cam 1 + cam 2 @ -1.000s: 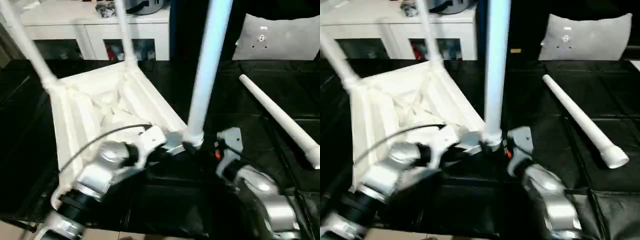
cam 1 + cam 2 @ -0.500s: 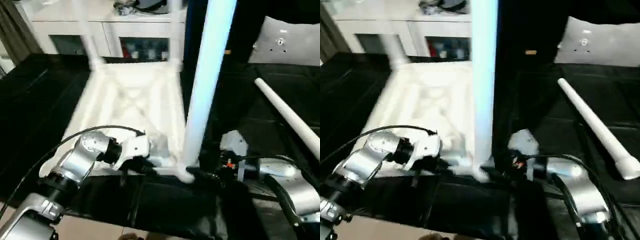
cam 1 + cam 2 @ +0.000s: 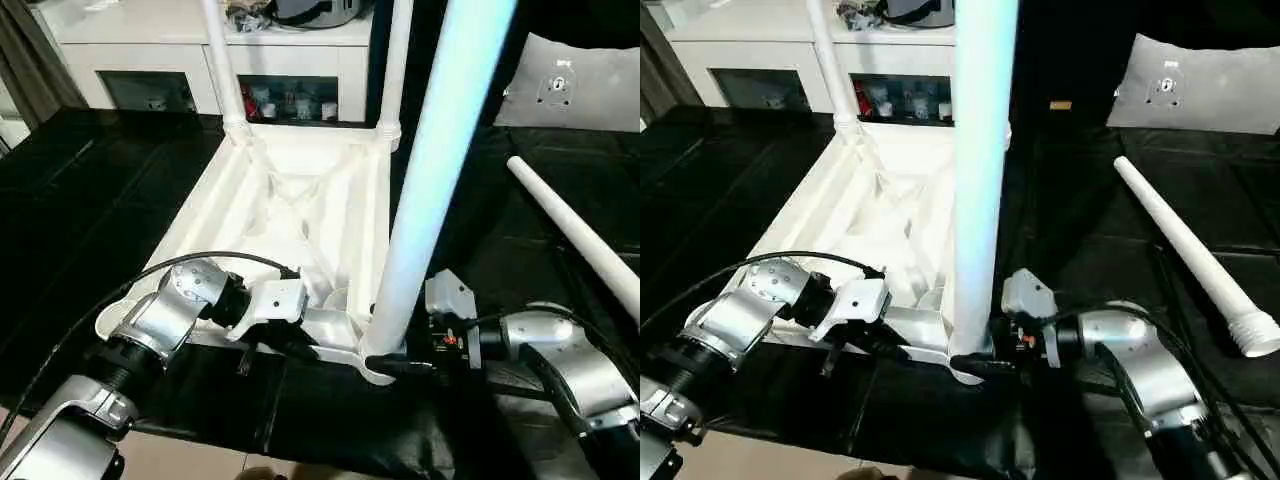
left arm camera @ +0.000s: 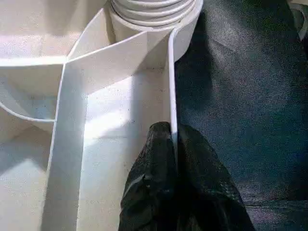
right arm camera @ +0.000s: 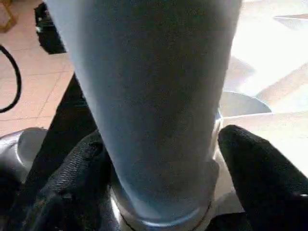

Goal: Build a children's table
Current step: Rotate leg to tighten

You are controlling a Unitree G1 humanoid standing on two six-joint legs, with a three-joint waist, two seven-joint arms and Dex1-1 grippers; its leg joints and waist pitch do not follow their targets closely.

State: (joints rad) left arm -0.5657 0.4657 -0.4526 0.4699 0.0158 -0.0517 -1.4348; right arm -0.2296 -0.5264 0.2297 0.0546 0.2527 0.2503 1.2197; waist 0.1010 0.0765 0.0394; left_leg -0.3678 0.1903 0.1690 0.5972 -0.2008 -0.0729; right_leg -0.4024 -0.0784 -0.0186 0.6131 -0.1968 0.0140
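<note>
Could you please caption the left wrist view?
Left gripper pinching the upturned table top's rim, just below a leg socket.

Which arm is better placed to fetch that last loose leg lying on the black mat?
Right. The loose leg lies on its side, and the left gripper is shut on the tabletop's rim.

blocked: upright leg [image 3: 430, 190] before right hand [image 3: 985, 362] | free: black mat [image 3: 80, 200] left of table top [image 3: 290, 210]

home | white glass-door cabinet [image 3: 200, 75] | cushion [image 3: 570, 85]
</note>
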